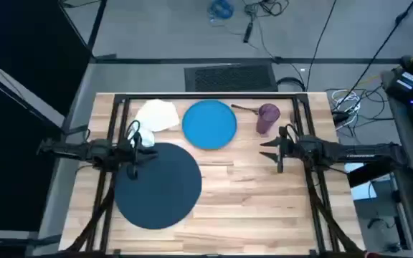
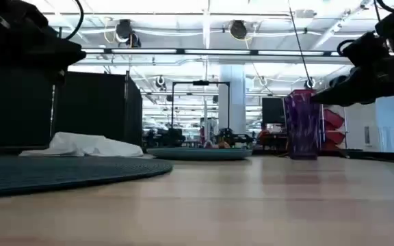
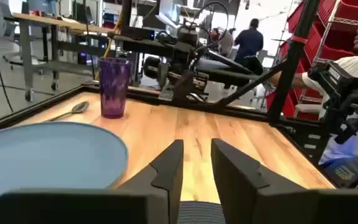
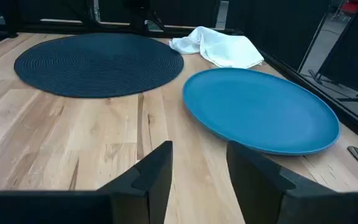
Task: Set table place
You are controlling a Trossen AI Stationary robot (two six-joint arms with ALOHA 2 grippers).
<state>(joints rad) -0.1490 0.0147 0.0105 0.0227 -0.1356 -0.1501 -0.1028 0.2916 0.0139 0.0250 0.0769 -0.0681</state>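
Plainly, key relation: the blue plate [image 1: 209, 125] lies at the far middle of the table [image 1: 264, 208], apart from the navy mat [image 1: 156, 184], which sits toward the near left; the plate has to go down and left onto it.
Nearer arm: the right gripper [image 1: 270, 150] points at the plate across bare wood, just off its right rim; the left gripper [image 1: 133, 153] hangs over the mat's far-left edge, so either arm could reach, the right having the clearer line.
Right gripper state: released, its two fingers [image 4: 156, 168] apart with nothing between them, hovering above the table.
Left gripper state: also released, fingers [image 3: 168, 167] spread and empty, above the mat's edge.
Napkin [image 1: 158, 115]: crumpled white cloth at the far left, just beside the plate and just past the mat's far edge; it sits close to the left gripper.
Cup [image 1: 267, 118]: purple, upright, to the right of the plate and near the right gripper.
Spoon [image 1: 244, 109]: lies between plate and cup, its long axis running across the table; the fork and knife I cannot pick out.
In the way: nothing lies between plate and mat; the cup and spoon crowd the plate's right side.
Progress, as a judgement: early, nothing yet stacked on the mat.
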